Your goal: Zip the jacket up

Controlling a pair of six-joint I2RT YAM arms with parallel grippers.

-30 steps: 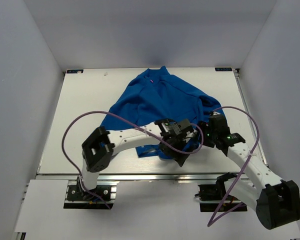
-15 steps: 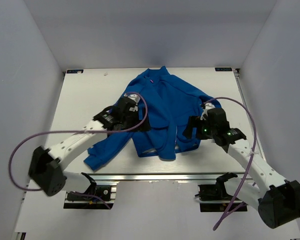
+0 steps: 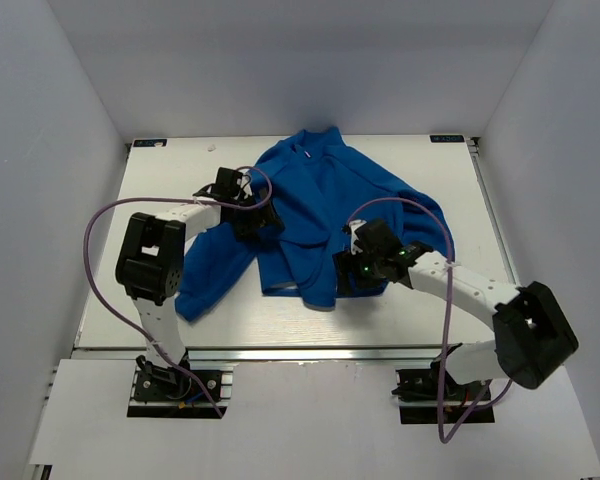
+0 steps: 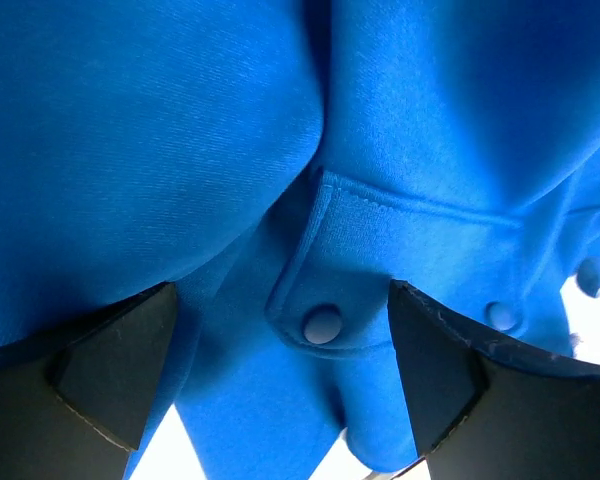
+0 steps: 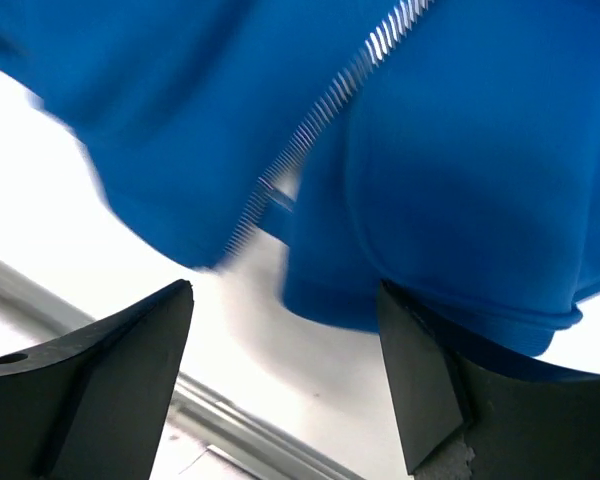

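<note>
The royal-blue jacket point(image 3: 320, 210) lies rumpled on the white table point(image 3: 160, 200), collar at the far side, one sleeve point(image 3: 205, 280) stretched to the near left. My left gripper point(image 3: 260, 225) is open over the jacket's left part. In its wrist view the open gripper point(image 4: 280, 300) frames a fabric tab with a pale snap button point(image 4: 323, 325). My right gripper point(image 3: 346, 275) is open at the jacket's near hem. Its wrist view shows the open gripper point(image 5: 285, 290) just over the table, with the pale grey zipper teeth point(image 5: 320, 110) running between two blue folds above it.
The table's near edge has a metal rail point(image 3: 300, 352), which also shows in the right wrist view point(image 5: 240, 440). White walls enclose the table on three sides. Purple cables point(image 3: 95, 250) loop from both arms.
My left arm has swung from the jacket's near right to its left side. The left sleeve now lies spread out. My right gripper has moved left to the near hem.
</note>
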